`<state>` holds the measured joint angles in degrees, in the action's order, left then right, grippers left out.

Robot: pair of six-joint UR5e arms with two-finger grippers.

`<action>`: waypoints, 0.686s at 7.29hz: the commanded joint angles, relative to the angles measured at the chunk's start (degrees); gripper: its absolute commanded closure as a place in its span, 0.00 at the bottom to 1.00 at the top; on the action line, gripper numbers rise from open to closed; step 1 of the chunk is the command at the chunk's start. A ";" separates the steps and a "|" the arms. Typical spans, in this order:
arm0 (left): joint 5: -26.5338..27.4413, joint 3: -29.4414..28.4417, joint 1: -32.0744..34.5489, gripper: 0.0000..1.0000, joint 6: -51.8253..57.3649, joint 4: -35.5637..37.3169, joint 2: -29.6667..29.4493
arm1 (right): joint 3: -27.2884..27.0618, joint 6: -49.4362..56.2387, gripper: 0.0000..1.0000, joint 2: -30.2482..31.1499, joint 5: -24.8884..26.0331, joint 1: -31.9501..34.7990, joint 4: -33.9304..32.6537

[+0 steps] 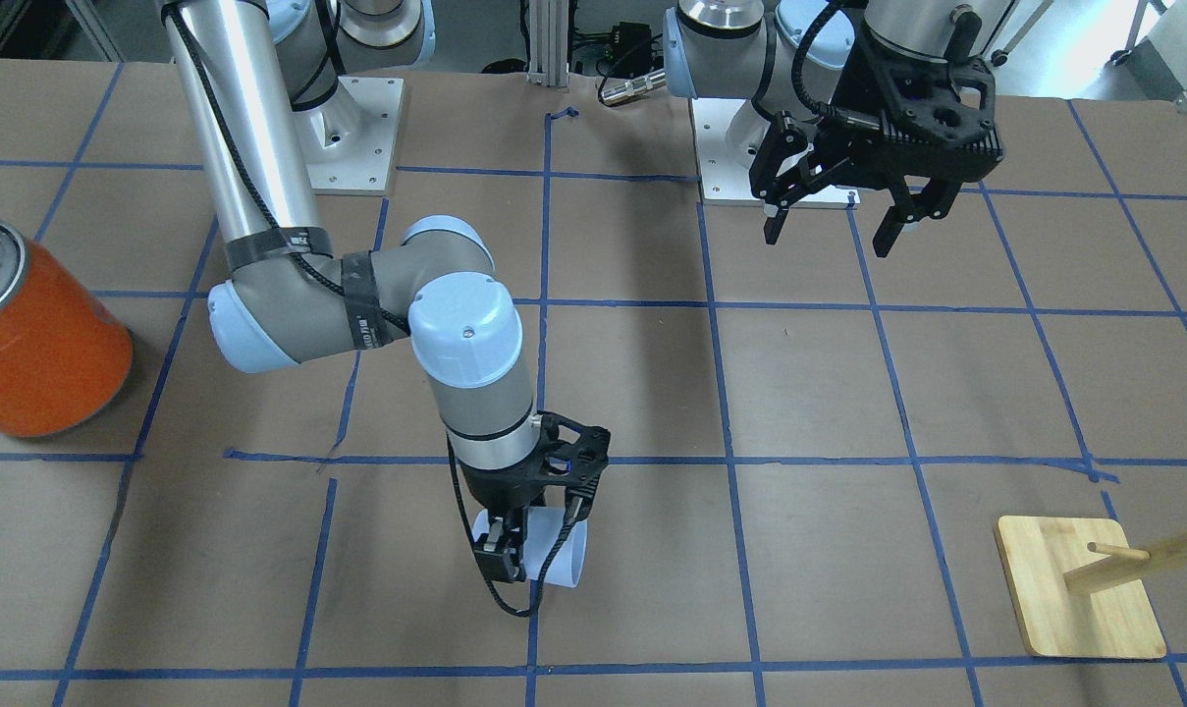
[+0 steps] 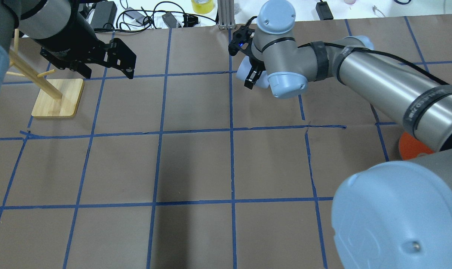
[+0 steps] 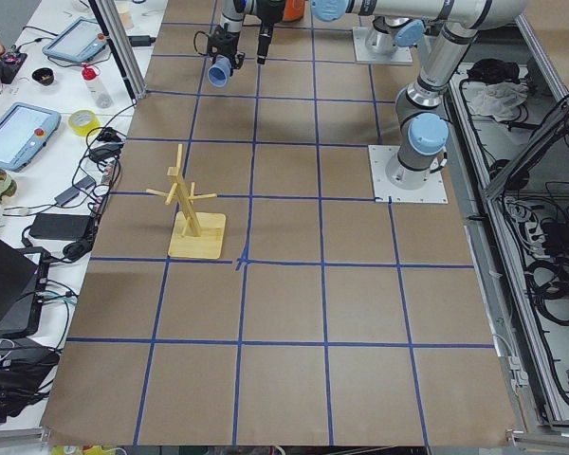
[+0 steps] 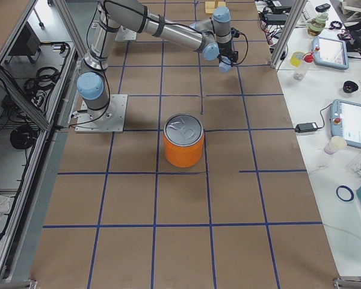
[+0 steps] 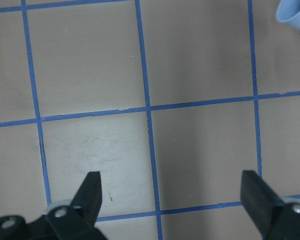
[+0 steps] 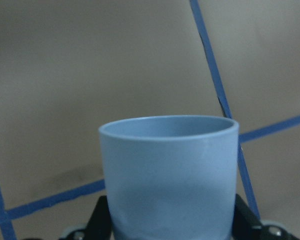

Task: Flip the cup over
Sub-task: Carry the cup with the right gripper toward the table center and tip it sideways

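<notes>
The pale blue cup [image 1: 566,556] is held on its side between the fingers of my right gripper [image 1: 532,542], which is shut on its body, low over the far middle of the table. The cup is clear of the table. The right wrist view shows the cup [image 6: 169,170] filling the middle, rim at the top. It also shows in the overhead view [image 2: 242,70] under the right gripper [image 2: 252,73]. My left gripper [image 1: 827,239] is open and empty above the table, away from the cup, as the left wrist view [image 5: 171,180] shows.
A large orange can [image 1: 38,339] with a silver top stands on my right side. A wooden peg stand [image 1: 1079,599] stands on my left side, near the left gripper [image 2: 108,73]. Blue tape lines grid the brown table.
</notes>
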<state>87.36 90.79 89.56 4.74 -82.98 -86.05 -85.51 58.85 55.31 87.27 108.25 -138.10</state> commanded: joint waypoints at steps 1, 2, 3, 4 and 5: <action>0.00 0.00 0.00 0.00 0.00 0.01 0.00 | 0.52 1.79 0.91 -1.86 -1.31 5.20 -0.32; 0.00 0.00 0.00 0.00 0.00 0.01 0.00 | 0.52 1.96 0.91 -2.74 -1.31 5.74 -0.32; 0.00 0.00 0.00 0.00 0.00 0.01 0.00 | 0.52 1.97 0.87 -2.93 -1.31 6.01 -0.58; 0.17 0.00 0.00 0.00 0.00 -0.08 0.00 | 0.52 1.88 0.76 -3.01 -1.40 6.62 -0.67; 0.35 0.00 0.00 0.00 0.00 -0.08 0.09 | 0.34 1.88 0.47 -3.10 -2.01 6.63 -0.67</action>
<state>87.52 90.79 89.56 4.75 -83.02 -86.02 -85.03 60.75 52.37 85.74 114.57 -138.71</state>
